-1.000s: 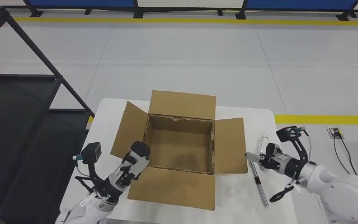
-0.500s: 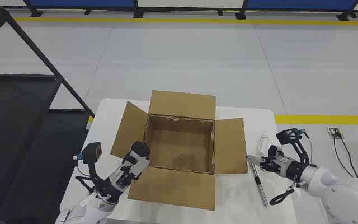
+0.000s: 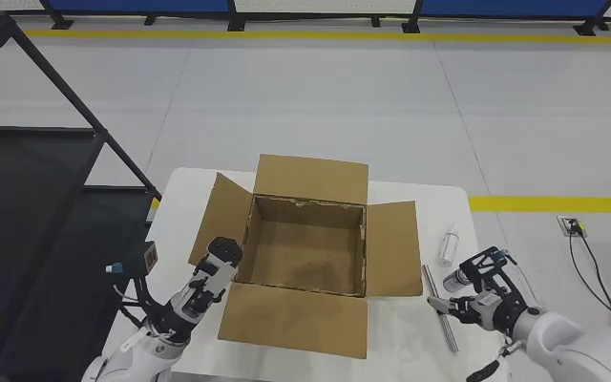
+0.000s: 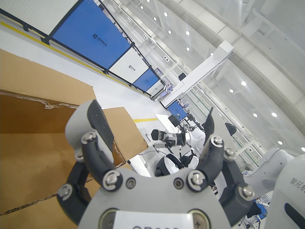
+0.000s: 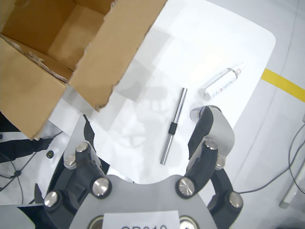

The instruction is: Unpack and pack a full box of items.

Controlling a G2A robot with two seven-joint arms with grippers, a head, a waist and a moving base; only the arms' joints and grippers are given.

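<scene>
The open cardboard box [image 3: 307,250] sits mid-table with all flaps spread and nothing visible inside. A metal rod [image 3: 440,307] with a black band lies on the table just right of the box's right flap, and a white tube [image 3: 449,245] lies beyond it. In the right wrist view the rod [image 5: 175,125] and the tube [image 5: 219,83] lie in front of my right gripper [image 5: 147,120], which hangs open above the rod. A small silvery cylinder [image 5: 195,114] peeks from behind one finger. My left gripper [image 3: 221,252] stands open at the box's left front corner [image 4: 35,125], holding nothing.
The white table [image 3: 410,205] ends close to the right of the tube and rod. Cables [image 5: 294,158] lie on the floor past that edge. A black frame [image 3: 67,153] stands to the left of the table.
My right gripper has drawn back from the rod's far end toward the table's front right corner. My left gripper has shifted slightly left and back. Box, rod and tube have stayed put.
</scene>
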